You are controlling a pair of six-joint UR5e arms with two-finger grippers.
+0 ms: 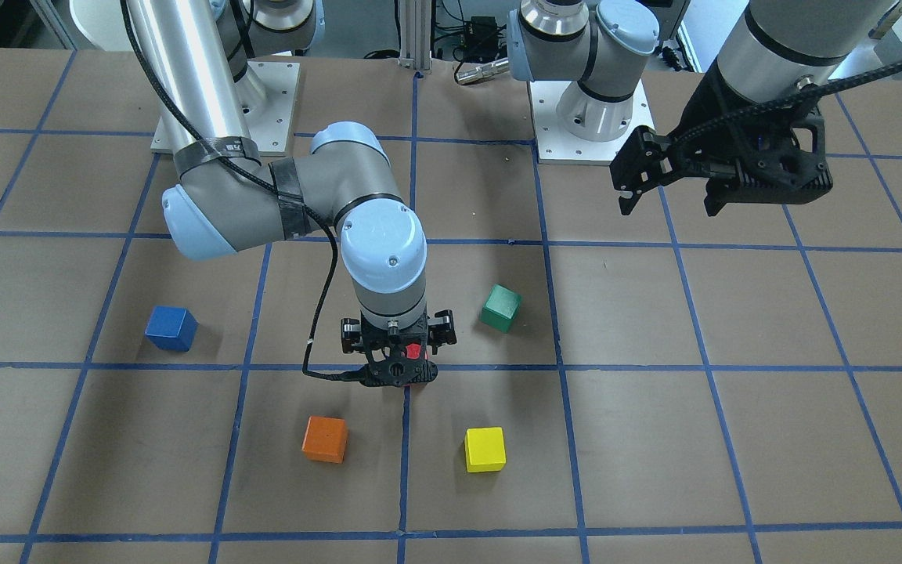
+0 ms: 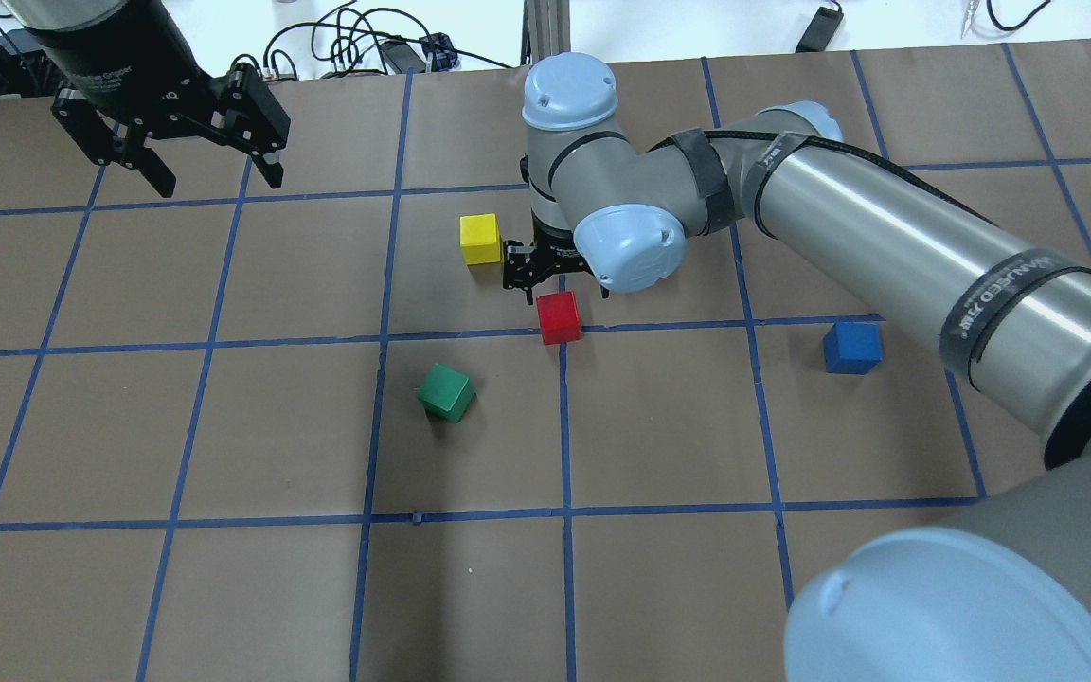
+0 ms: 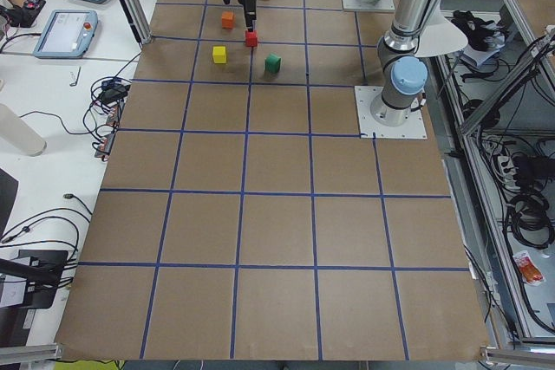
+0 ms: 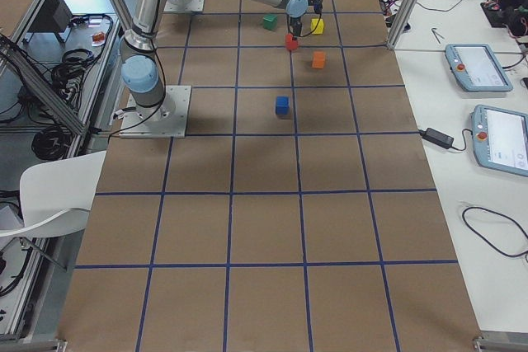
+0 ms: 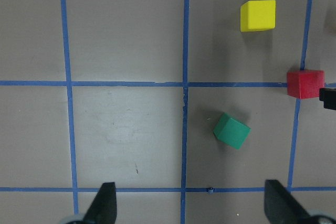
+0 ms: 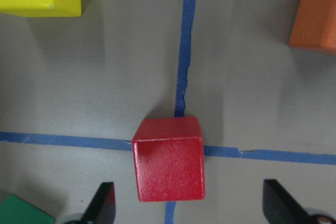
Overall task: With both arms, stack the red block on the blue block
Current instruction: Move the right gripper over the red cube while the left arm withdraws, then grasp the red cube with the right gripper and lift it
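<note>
The brown table [image 2: 223, 426], marked off in squares by blue tape, carries everything. The right arm [image 2: 886, 237] reaches out over it and points its wrist straight down at the red block [image 2: 560, 317]. The left arm [image 1: 780, 47] hangs raised, well apart from the red block on the robot's left. The right gripper [image 6: 190, 205] hovers over the red block, spread wider than the block with a gap on each side, gripping nothing. The left gripper [image 2: 219, 170] is also spread wide and empty. The red block sits on the table at a crossing of tape lines. The blue block [image 2: 852, 347] lies well apart from it, toward the robot's right. The green block [image 2: 446, 392] is near the red one, toward the robot and its left. The yellow block [image 2: 480, 239] is near it on the far left, and the orange block [image 1: 325, 439] on the far right.
</note>
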